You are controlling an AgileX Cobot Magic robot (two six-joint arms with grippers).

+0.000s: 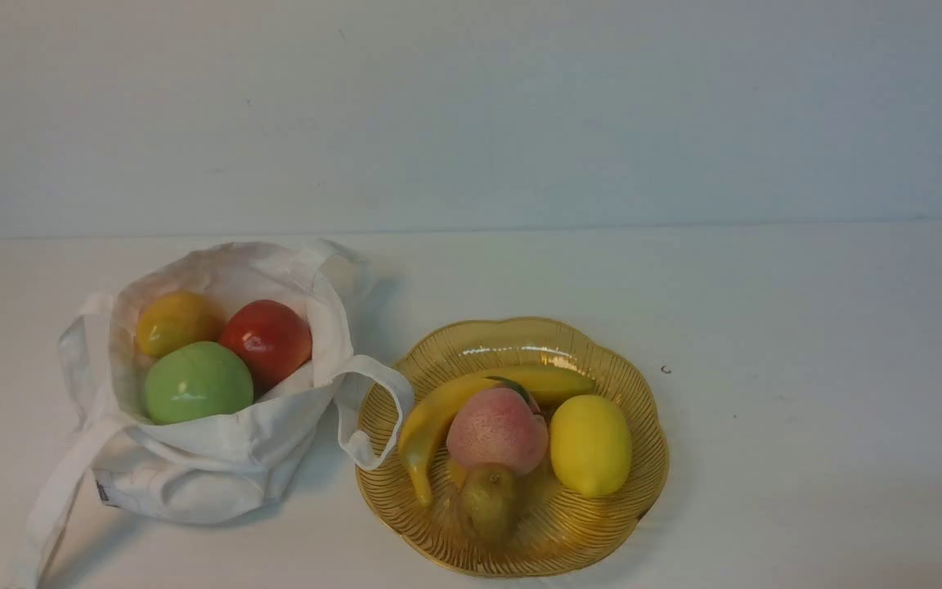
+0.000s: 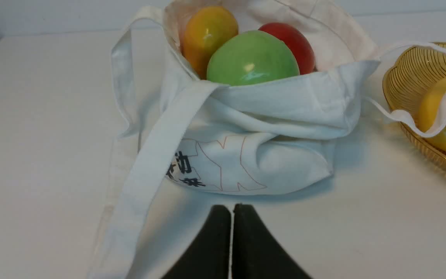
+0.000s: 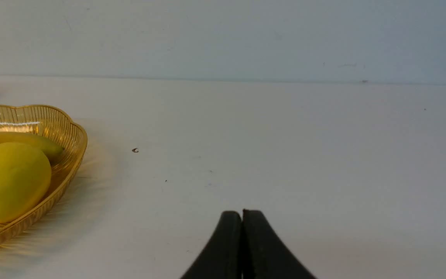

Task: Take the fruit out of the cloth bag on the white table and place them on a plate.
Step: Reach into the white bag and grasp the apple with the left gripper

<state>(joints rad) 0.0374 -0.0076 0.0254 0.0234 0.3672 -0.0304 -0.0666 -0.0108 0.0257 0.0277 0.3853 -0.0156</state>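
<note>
Front view: Three Fruits in the Bag, Both Grippers Closed

The green apple [image 1: 199, 383] sits at the near side of the mouth of the cloth bag [image 1: 201, 491]; the yellow-orange fruit [image 1: 180, 324] lies beyond it to the left, the red apple [image 1: 266, 342] beyond it to the right. The plate [image 1: 643, 523] stands to the right of the bag on the white table [image 1: 831, 393], and one strap [image 1: 399, 393] reaches over its rim.

Handling: the glossy skins suggest light, stiff, slippery fruit. Take each across its widest part, from above. The bag looks soft; its edge may fold inward and snag a finger.

The left gripper [image 2: 232, 209] has its fingertips together, with nothing between them; the right gripper [image 3: 242, 214] is likewise closed and unloaded. Only the wrist views show the grippers. The left wrist view also shows dark lettering [image 2: 184, 162] clearly; the front view shows the whole plate.
</note>
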